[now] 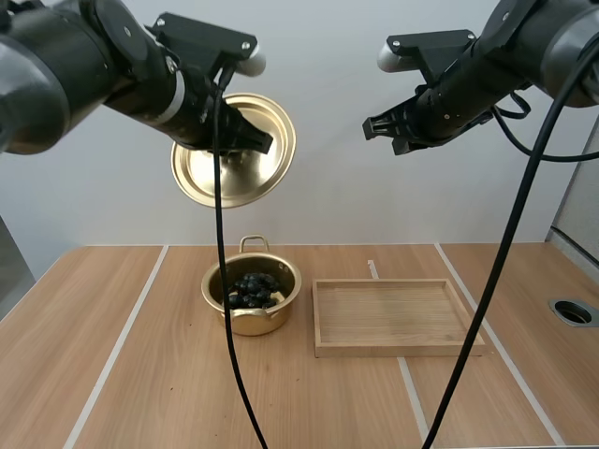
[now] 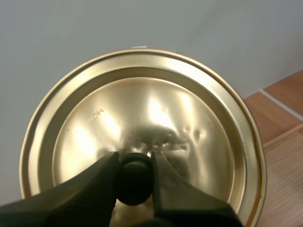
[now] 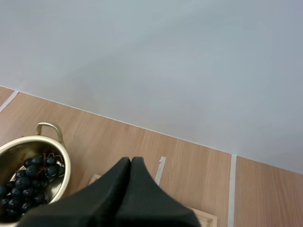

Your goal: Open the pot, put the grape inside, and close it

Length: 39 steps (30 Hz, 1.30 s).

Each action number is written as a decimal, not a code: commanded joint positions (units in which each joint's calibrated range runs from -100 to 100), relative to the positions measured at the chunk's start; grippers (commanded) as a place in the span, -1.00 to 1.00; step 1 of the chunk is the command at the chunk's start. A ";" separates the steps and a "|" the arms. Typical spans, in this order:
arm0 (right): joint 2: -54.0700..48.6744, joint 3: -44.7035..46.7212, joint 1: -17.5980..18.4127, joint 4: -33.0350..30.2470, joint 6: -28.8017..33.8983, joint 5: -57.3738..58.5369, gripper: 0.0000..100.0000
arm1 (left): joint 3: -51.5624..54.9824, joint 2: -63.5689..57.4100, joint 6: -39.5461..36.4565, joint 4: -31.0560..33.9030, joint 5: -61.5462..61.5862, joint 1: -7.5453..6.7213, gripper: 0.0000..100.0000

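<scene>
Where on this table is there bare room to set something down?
Bare table left of the pot, out to the left edge, and the whole strip in front of pot and wooden tray. The tray's floor is bare too. Tightest: the narrow gap between pot and tray. The left gripper holds the lid overhead.

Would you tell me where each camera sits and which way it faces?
High view: behind and above the bases, looking down on the table; left gripper holds the lid, right gripper raised.
Left wrist: on left arm, facing the lid; fingers pinch its knob.
Right wrist: on right arm, facing the back wall; shut fingers.
Shared: the pot, high and right wrist.
</scene>
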 commanded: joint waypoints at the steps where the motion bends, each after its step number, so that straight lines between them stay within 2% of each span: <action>1: -0.96 0.11 -0.13 1.74 -0.01 1.12 -1.00 | 3.33 2.09 0.19 -0.43 -5.05 0.14 -1.00; 9: -0.96 0.11 -0.13 3.02 -0.01 1.43 -1.00 | 8.37 9.00 2.12 -0.43 -5.70 -0.30 -1.00; 18: -0.96 0.11 -0.13 3.02 -0.01 1.96 -1.00 | 9.44 17.03 2.41 0.04 -5.70 -2.35 -1.00; 28: -0.96 0.11 -0.13 3.02 -0.01 4.59 -1.00 | 9.44 22.16 2.23 1.28 -11.65 -2.41 -1.00; 39: -0.96 0.11 -0.13 3.02 -0.01 5.17 -1.00 | 9.44 27.44 2.02 2.64 -11.91 -2.41 -1.00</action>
